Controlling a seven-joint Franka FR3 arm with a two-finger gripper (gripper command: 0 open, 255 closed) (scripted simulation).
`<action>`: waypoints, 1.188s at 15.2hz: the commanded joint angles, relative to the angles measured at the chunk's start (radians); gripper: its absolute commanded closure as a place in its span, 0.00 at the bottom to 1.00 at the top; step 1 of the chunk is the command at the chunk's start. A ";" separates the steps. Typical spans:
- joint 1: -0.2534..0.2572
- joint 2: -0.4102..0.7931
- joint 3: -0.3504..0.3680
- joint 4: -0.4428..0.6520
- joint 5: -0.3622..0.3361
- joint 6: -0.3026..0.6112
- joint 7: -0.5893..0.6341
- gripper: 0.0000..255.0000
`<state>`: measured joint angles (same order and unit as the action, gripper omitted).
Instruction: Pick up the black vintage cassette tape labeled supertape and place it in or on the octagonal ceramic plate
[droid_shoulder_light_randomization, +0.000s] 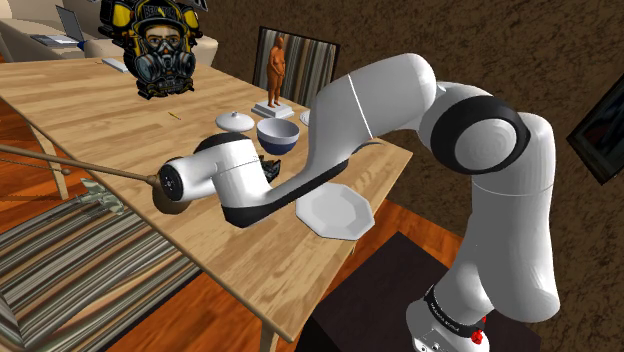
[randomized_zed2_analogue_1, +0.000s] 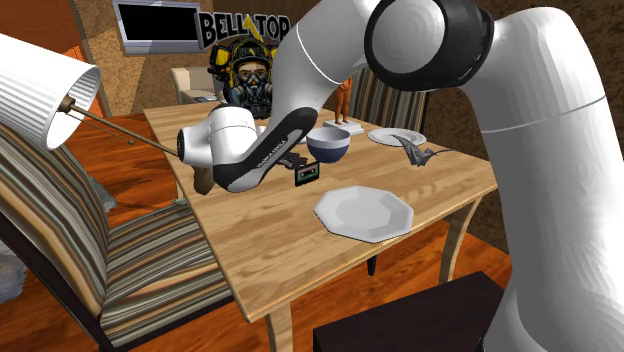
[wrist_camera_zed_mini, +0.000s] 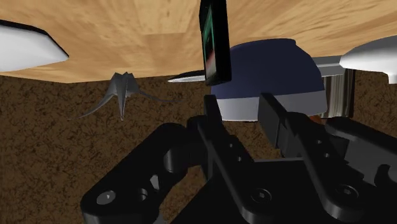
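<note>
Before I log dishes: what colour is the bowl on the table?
The bowl is dark blue outside, white inside; best in the shoulder view.

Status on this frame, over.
Gripper open. Cassette on edge past one fingertip, unclasped, not on plate. Blue bowl close by.

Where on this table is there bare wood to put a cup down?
Bare wood runs from the octagonal plate to the table corner nearest the striped chair. More lies beside the gas-mask figure. It is crowded around the blue bowl: cassette, round plate, grey winged figure.
</note>
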<state>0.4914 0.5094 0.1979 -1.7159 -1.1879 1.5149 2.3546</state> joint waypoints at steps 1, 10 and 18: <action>-0.003 0.055 -0.005 -0.011 0.001 0.003 0.003 1.00; -0.102 -0.095 0.029 -0.097 0.115 0.157 -0.075 0.00; -0.705 -0.201 0.126 -0.008 1.246 0.457 -1.089 0.00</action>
<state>-0.1822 0.2998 0.3153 -1.7320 -0.0140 1.9735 1.3309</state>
